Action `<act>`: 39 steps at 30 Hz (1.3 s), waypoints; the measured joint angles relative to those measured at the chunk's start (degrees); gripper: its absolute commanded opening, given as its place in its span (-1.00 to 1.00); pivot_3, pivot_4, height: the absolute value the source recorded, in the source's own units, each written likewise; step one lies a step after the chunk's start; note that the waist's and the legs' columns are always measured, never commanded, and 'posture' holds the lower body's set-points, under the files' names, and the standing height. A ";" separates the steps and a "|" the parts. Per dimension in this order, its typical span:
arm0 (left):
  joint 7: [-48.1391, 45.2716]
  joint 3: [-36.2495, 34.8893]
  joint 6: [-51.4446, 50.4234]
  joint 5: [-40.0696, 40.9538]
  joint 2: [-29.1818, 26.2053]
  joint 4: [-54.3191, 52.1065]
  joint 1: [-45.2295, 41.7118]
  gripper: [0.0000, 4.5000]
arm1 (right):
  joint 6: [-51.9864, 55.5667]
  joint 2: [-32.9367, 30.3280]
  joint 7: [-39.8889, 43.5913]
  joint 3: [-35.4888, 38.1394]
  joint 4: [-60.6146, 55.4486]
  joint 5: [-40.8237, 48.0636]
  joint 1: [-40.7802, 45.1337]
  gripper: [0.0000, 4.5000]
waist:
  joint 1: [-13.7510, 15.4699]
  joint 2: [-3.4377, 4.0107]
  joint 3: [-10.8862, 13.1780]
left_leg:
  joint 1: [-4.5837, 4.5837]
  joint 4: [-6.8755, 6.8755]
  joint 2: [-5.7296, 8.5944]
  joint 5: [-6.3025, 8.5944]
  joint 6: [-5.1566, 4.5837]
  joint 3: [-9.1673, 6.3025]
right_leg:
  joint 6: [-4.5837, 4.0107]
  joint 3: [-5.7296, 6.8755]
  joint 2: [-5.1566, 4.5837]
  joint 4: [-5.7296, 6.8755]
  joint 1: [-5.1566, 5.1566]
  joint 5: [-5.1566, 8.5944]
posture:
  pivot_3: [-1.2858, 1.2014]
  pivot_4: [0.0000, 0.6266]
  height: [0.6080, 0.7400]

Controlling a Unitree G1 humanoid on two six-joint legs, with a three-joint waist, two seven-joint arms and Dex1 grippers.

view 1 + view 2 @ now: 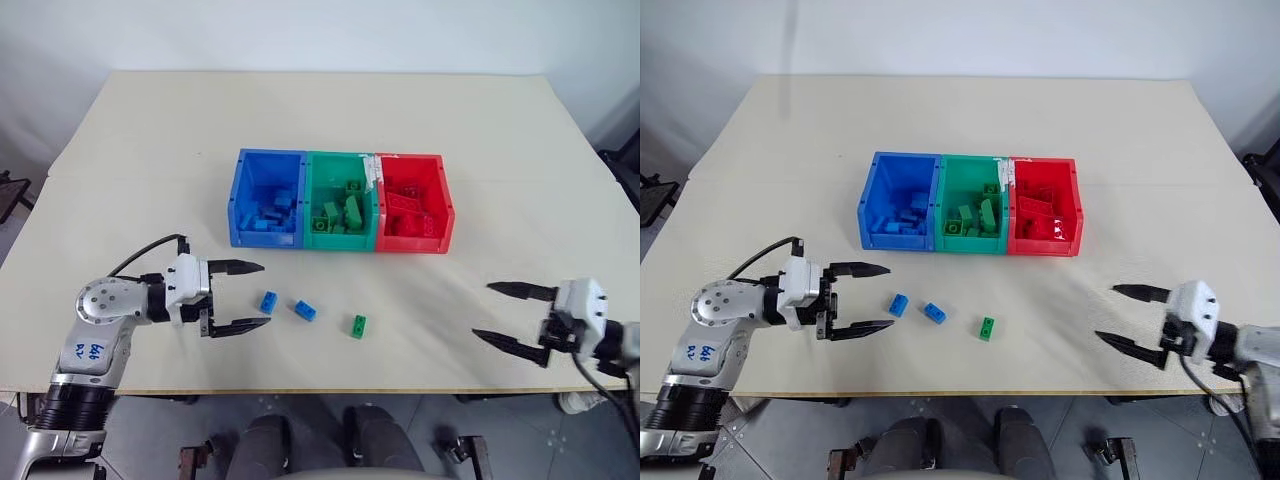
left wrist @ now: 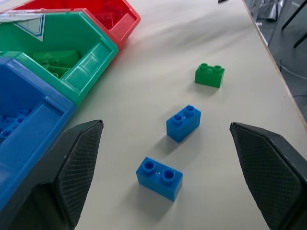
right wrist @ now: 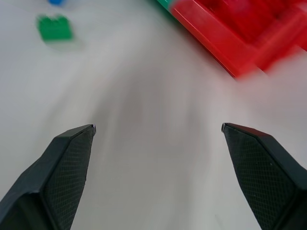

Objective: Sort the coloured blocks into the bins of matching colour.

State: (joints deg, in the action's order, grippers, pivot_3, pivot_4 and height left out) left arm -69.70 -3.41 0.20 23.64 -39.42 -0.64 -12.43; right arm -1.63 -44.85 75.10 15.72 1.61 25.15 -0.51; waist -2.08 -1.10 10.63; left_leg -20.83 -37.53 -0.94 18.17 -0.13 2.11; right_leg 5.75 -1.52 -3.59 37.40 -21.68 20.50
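Plainly, the right gripper is the one on the move, while the left one is almost still: its two black fingers stand wide apart with nothing between them, hovering low over the table (image 1: pixel 150 150) and pointing level toward the loose blocks. Just ahead of its fingertips lies the nearest blue block (image 1: pixel 268 301), close to the line running out between the fingers, so a short push along the direction it already points would bring the fingers to either side of it. In the left wrist view this block (image 2: pixel 159 178) lies with its long axis crosswise to the reach, running from one finger toward the other, so I judge the grip would fall on its short ends unless the wrist rolls. Beyond it sits the second blue block (image 1: pixel 305 310), turned at a different angle, and farther still the green block (image 1: pixel 358 326), all three well apart from one another on the bare tabletop. Past them, the bins (image 1: pixel 340 243) stand in a row; the blue bin (image 1: pixel 240 200) is the one on the left arm's side, already holding blue pieces. The right gripper (image 1: pixel 505 314) is also spread wide and empty, out by the table's right edge, well away from every loose block, the green one being its closest. So the blue blocks belong to the left arm.
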 measured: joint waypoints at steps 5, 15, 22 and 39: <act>-0.26 -1.21 -2.13 1.35 -1.56 -1.80 3.19 1.00 | 11.66 0.90 -2.53 -8.46 -7.29 2.42 6.27 0.96 | 0.31 0.01 0.01 | -0.06 -0.01 0.00 0.01 0.02 -0.09 | 0.00 0.07 -0.07 -0.05 -0.02 0.00 | 0.03 -0.52 1.00; 3.79 -7.75 -4.39 3.01 -2.23 -8.10 13.87 1.00 | 21.58 7.38 -8.46 -26.63 -9.94 -4.65 17.85 0.96 | 0.60 0.01 0.01 | -0.69 0.10 0.10 -0.06 0.19 -0.16 | -0.02 0.30 -0.27 -0.01 -0.68 0.01 | 0.03 -0.52 1.00; 6.43 -7.84 -4.76 3.09 -1.85 -11.13 15.45 1.00 | 15.82 9.21 -6.87 -30.68 -7.01 -7.27 17.15 0.27 | 0.41 -0.02 -0.01 | -0.68 0.11 0.14 0.02 0.06 -0.15 | -0.02 0.49 -0.35 -0.03 -0.65 0.01 | 0.03 -0.52 1.00; 9.77 -7.99 -7.27 4.64 0.26 -12.11 11.75 1.00 | 20.20 15.65 -16.84 -20.03 -2.69 -1.27 29.03 -0.32 | -0.23 -0.01 0.00 | -0.61 0.01 0.13 -0.08 0.12 -0.14 | -0.04 0.87 -0.49 0.28 -0.70 0.00 | 0.03 -0.52 1.00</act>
State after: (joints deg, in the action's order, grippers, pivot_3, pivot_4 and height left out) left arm -59.93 -11.41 -7.08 28.28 -39.16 -12.75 -0.68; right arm 18.57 -29.20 58.26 -4.31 -1.08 23.88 28.53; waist -2.31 -1.11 10.63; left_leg -21.44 -37.52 -0.81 18.08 0.00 1.97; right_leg 5.72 -0.65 -4.08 37.67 -22.38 20.50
